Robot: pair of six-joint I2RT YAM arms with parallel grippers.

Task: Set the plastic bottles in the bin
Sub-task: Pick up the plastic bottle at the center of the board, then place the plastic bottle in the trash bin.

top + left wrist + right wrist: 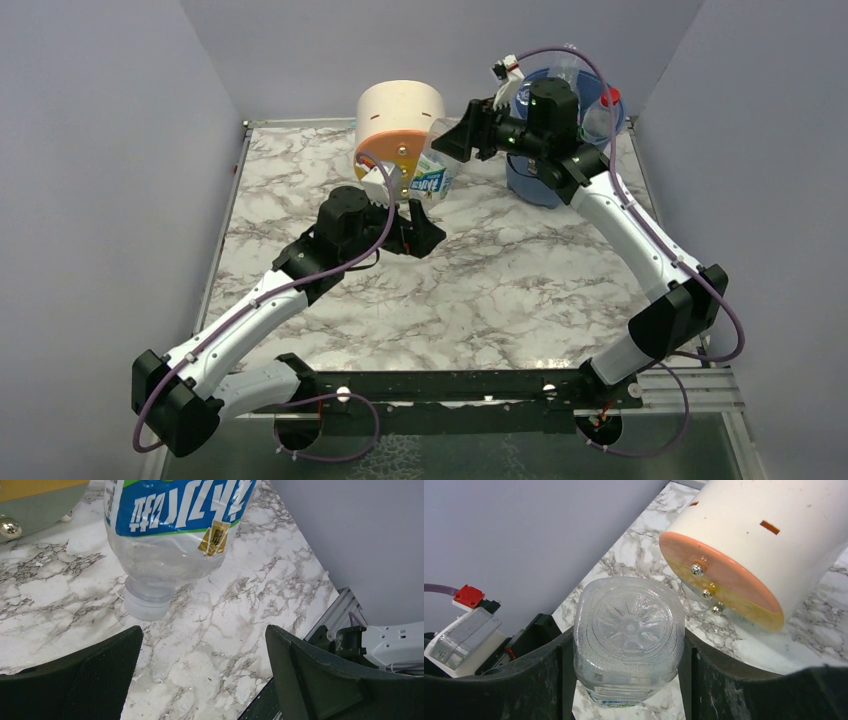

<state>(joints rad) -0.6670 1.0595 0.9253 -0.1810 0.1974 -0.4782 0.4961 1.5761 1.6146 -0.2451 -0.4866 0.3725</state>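
Top external: marble-pattern table point(520, 290), grey walls point(100, 150); left end effector point(428, 228) spread, right end effector point(452, 140) pinching bottle point(432, 178).

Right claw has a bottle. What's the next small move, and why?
Probably lift the right claw and swing it right, toward the bin. Its jaws are shut on the bottle, which hangs cap-down near the drawer unit, not over the bin; the left claw is open and empty.

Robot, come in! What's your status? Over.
Left gripper open, empty. Right gripper shut on blue-label bottle, cap down. Blue bin by right wrist; drawer unit close beside bottle.
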